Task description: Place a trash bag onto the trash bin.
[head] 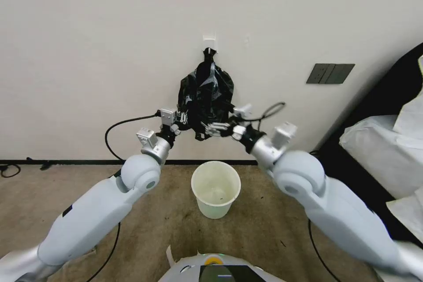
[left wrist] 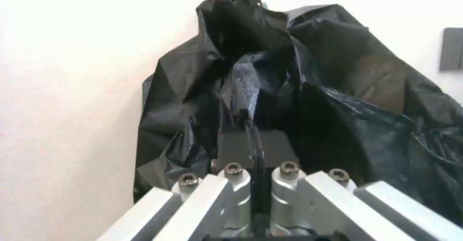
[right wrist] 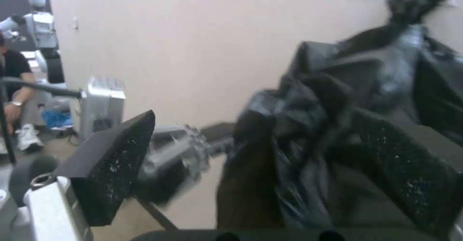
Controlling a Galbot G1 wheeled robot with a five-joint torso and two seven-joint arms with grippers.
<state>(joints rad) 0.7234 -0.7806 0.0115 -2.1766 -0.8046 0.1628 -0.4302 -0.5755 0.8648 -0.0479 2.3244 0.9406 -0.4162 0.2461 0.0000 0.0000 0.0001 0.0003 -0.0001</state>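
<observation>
A glossy black trash bag [head: 206, 97] hangs against a pale wall [head: 88, 53], its knotted top caught on a small white wall hook [head: 209, 43]. Both robot arms reach up to its lower edge.

The left claw [head: 184, 117] sits at the bag's lower left corner. In the left wrist view its two dark pads [left wrist: 231, 145] are pressed together with a thin fold of black plastic pinched between them, so it is clenched on the bag [left wrist: 309, 100].

The right claw [head: 216, 128] meets the bag's lower right edge. In the right wrist view its fingers [right wrist: 113, 161] stand wide apart, released, with crumpled bag plastic [right wrist: 338, 125] bunched between them and lying against the far finger. The left claw [right wrist: 178, 154] shows beyond, blurred.

The cream-white trash bin [head: 216, 194] stands upright on the brown carpet [head: 66, 194] directly below the bag, well apart from it and from both claws. A dark wall plate [head: 330, 73] is mounted to the right of the bag.
</observation>
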